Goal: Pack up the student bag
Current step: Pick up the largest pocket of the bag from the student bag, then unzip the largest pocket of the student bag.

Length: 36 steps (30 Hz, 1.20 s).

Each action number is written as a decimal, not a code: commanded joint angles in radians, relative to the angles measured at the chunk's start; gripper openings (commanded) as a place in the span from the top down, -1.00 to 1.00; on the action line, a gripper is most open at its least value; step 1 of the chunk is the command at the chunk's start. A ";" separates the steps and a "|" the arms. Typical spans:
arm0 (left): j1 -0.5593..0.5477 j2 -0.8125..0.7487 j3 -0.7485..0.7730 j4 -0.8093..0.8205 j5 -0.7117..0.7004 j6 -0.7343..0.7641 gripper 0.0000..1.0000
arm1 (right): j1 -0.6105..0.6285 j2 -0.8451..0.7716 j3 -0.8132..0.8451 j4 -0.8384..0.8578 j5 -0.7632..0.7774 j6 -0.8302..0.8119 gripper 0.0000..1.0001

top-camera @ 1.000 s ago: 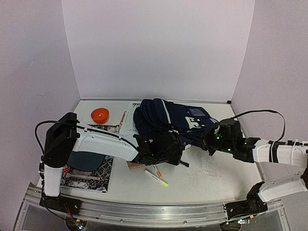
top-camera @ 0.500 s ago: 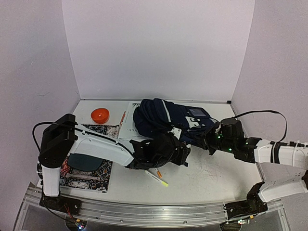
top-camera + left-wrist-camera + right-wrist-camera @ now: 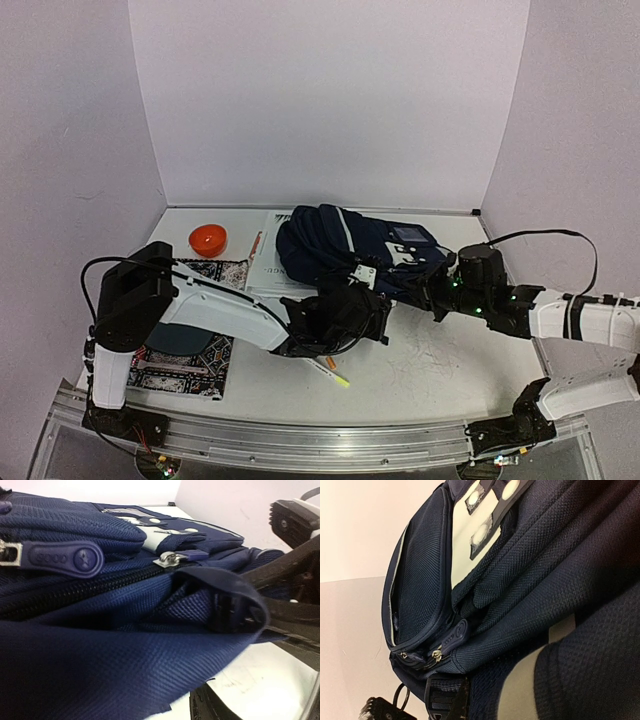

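Bag [image 3: 335,242] lies right of the bowl [image 3: 208,239]. My right gripper [image 3: 428,291] is closed tight against its fabric; left gripper [image 3: 368,305] sits against it too, finger spread I can't tell.

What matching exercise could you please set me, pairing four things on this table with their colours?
Things:
1. student bag
2. bowl
3. pen
4. mat

Colours:
a. orange
b. black-and-white pattern
c. navy blue
d. white with a yellow tip

Pairs: 1-c, 2-a, 3-d, 4-b
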 commanded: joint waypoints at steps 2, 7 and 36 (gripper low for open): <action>0.000 0.034 0.065 0.037 -0.064 -0.012 0.08 | 0.025 -0.044 0.076 0.091 -0.021 -0.004 1.00; -0.001 0.036 0.074 0.039 -0.060 0.005 0.45 | 0.030 -0.041 0.077 0.089 -0.017 -0.004 1.00; 0.052 -0.370 -0.318 -0.108 0.074 -0.084 1.00 | -0.036 -0.176 0.152 -0.321 0.224 -0.360 1.00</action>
